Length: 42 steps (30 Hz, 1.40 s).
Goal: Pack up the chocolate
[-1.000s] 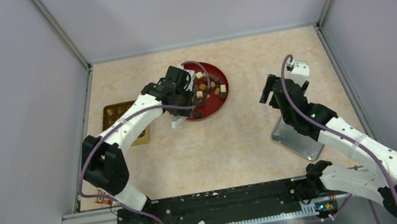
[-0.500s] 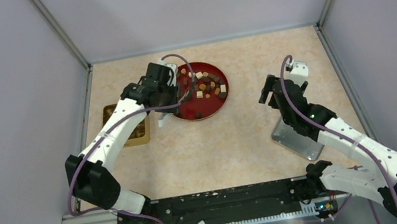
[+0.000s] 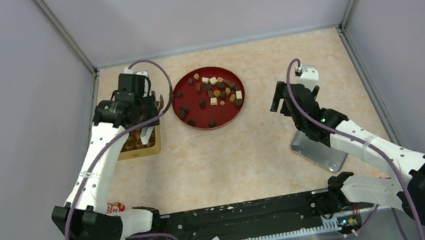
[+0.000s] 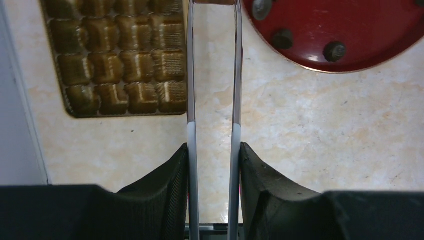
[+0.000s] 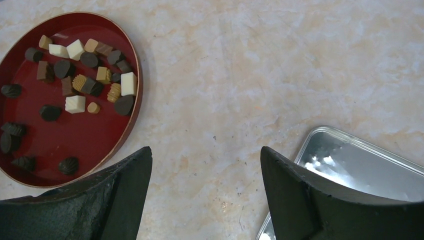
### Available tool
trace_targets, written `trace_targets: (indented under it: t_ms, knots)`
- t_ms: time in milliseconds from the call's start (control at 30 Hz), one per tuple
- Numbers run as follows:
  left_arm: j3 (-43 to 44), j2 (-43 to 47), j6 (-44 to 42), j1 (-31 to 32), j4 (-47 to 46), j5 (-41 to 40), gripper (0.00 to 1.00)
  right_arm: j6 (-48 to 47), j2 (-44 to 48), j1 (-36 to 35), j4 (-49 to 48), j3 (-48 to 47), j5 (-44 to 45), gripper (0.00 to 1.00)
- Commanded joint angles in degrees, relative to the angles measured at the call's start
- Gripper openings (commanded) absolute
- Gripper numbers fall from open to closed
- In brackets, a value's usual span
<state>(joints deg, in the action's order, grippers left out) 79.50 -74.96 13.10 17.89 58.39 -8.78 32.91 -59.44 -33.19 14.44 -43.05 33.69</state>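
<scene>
Packing judged barely begun: the chocolate mostly lies in the red dish at the table's far middle; the gold tray (left edge) shows only empty cells; left gripper clamps tweezers holding one brown piece, tips unseen; right gripper gapes, holding nothing.

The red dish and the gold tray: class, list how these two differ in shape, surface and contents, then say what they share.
1. The red dish is round; the gold tray is rectangular.
2. The red dish has one smooth, open floor; the gold tray is divided into a grid of ribbed compartments.
3. The red dish holds many chocolate pieces; the gold tray's visible compartments look empty.
Both lie flat on the table.
</scene>
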Motion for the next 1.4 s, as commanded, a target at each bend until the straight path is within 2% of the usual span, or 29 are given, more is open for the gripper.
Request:
trace_targets:
  t_ms: [0, 200, 467, 733, 900, 1267, 1367]
  knots:
    - [0.4, 3.8, 1.7, -4.8, 2.5, -3.5, 0.19, -2.1, -1.4, 0.5, -4.8, -1.4, -1.8, 0.78]
    - [-2.7, 4.4, 2.3, -13.0, 3.1, -4.1, 0.20, -2.4, -2.9, 0.6, -5.9, -2.0, -3.4, 0.78]
    - [-5.8, 4.4, 4.7, -19.8, -2.9, -4.9, 0.20, -3.0, -3.3, 0.6, -6.2, -2.1, -4.0, 0.78]
    - [-9.1, 2.7, 5.1, -21.1, -7.4, -4.5, 0.20, -3.0, -3.2, 0.6, -6.0, -1.8, -3.8, 0.78]
    - [-10.6, 2.1, 5.2, -21.4, -11.0, -2.2, 0.24, -2.9, -3.9, 0.6, -6.3, -1.9, -4.3, 0.78]
    - [-11.5, -0.3, 5.2, -21.5, -12.0, -4.3, 0.32, -2.2, -4.2, 0.6, -5.7, -2.0, -4.6, 0.77]
    - [-11.6, -0.2, 5.0, -21.5, -11.9, -4.4, 0.46, -1.9, -4.3, 0.6, -5.7, -1.9, -4.8, 0.77]
